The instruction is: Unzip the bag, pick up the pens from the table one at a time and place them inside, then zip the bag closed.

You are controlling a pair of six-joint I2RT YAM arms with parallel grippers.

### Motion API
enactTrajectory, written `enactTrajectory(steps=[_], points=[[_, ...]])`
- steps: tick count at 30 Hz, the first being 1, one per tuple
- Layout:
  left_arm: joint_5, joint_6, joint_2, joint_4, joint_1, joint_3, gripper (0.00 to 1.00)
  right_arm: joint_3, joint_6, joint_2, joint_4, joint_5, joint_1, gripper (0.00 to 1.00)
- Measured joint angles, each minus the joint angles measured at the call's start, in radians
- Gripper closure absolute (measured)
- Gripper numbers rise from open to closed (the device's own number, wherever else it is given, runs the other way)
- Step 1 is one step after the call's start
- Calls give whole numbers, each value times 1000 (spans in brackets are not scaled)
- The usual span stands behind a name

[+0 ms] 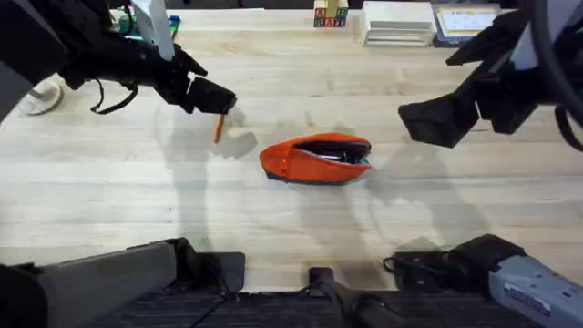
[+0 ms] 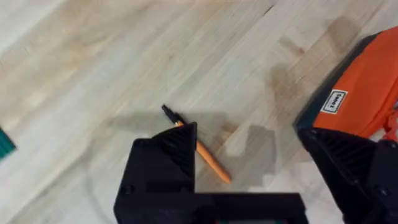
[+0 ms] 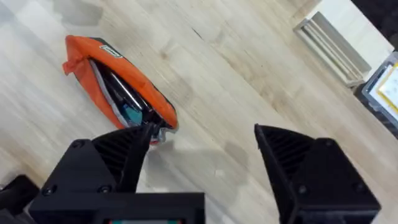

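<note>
Lying under left end effector (image 2: pixel 249 155): orange pen (image 2: pixel 208 157).

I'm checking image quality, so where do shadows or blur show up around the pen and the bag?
Overhead: the left gripper casts a soft shadow beside the pen; the right arm looms dark and blurred. Left wrist: grey shadow patches lie around the pen. Right wrist: the bag is sharp and evenly lit.
</note>
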State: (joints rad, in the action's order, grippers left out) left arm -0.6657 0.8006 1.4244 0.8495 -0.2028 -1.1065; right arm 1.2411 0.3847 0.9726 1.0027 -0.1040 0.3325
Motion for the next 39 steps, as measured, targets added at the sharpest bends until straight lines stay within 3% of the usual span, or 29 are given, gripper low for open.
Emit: enactTrajectory(steps=[9,15,20,21,23,30,39], points=[[63,-66,0,-2,0,0,7,0,0,0,0,0,0,3],[206,-216,1,-3,16,0,7,0,0,0,0,0,0,3],[323,-315,35,-9,77,0,7,0,0,0,0,0,0,3],[397,-378,85,-15,124,0,7,0,0,0,0,0,0,3],[429,-413,119,-23,150,0,7,0,0,0,0,0,0,3],[472,-493,193,-63,181,0,7,0,0,0,0,0,0,3],[484,-514,246,-124,181,0,7,0,0,0,0,0,0,4]])
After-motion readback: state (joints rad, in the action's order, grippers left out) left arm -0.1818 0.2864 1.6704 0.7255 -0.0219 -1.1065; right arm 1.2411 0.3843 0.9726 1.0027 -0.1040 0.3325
